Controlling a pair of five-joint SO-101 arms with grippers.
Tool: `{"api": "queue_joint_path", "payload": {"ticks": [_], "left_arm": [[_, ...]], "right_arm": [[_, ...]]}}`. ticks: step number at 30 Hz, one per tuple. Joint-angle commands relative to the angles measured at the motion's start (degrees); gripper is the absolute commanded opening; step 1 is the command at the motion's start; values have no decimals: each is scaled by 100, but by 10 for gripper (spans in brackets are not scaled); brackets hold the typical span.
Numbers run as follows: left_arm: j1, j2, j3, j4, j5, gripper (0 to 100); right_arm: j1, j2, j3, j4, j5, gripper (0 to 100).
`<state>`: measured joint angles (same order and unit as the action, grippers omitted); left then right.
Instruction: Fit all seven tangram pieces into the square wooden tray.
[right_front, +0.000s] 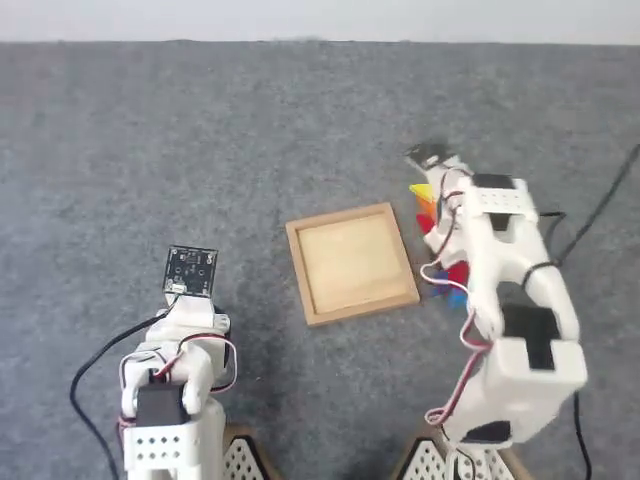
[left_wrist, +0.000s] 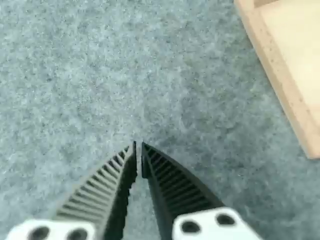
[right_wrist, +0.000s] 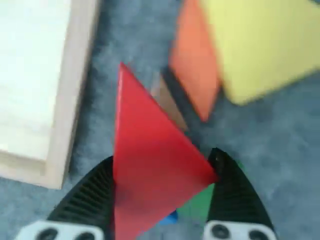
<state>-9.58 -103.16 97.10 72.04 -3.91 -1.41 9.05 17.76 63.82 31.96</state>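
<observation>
On the grey carpeted counter (right_front: 200, 130), my right pincer (right_wrist: 162, 160) clamps the red triangular tangram piece (right_wrist: 150, 150) just beside the empty square wooden tray (right_front: 301, 275), my left pincer (left_wrist: 138, 146) closed on nothing; next, I judge, it must lift over the rim.

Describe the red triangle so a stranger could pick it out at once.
Find the square wooden tray on the grey felt; coloured pieces lie just off its side by the right arm. The red triangle sits between the fingers of the right hand. Unlike the orange piece and yellow piece beyond it, it is red and gripped.
</observation>
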Motion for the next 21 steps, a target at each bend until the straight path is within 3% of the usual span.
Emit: {"api": "queue_joint_path", "payload": {"ticks": [1, 11, 21], "left_arm": [[26, -97, -57, 18, -9, 21], [26, -97, -57, 18, -9, 21], [26, -97, -57, 18, -9, 21]], "right_arm": [[57, -980, -44, 259, -202, 102], [4, -2659, 923, -66, -404, 101], [-1270, -2835, 818, -57, -387, 100]]}}
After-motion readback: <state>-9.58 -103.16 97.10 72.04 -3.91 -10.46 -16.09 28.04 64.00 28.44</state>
